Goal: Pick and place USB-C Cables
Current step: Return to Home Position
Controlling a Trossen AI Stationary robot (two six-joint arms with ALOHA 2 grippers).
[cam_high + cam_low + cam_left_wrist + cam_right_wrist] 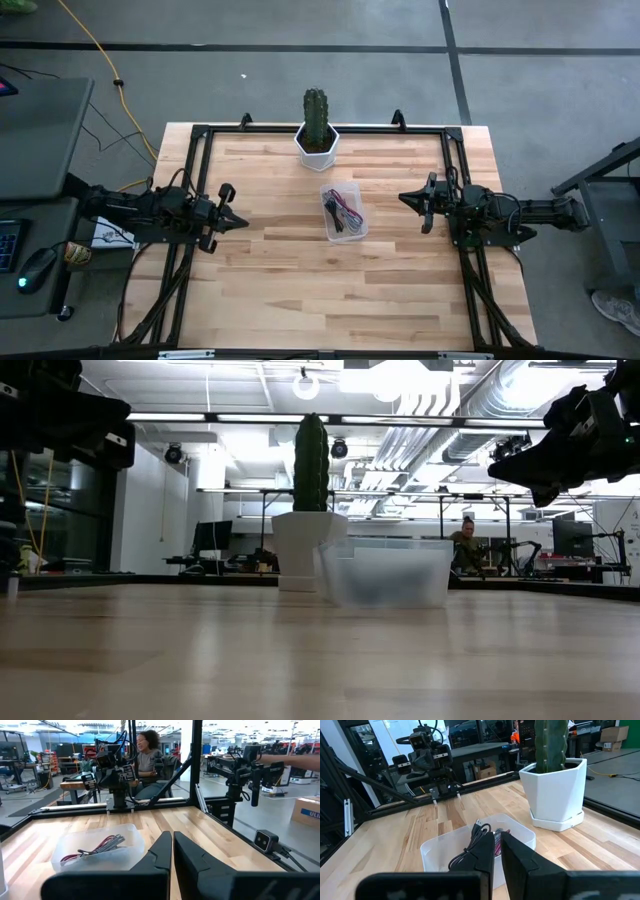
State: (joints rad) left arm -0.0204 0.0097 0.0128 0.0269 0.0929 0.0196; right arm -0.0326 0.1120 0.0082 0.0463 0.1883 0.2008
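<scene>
Our left end effector (241,222) and right end effector (404,198) hover over opposite edges of the worktop (300,300), each with its fingers pressed together on nothing. Between them the USB-C Cables (343,213) lie tangled inside the clear bin (400,555). We judge them light, limp and snag-prone, best pinched mid-coil. Behind the bin stands a potted cactus (317,110). We can read no writing on any of these.
</scene>
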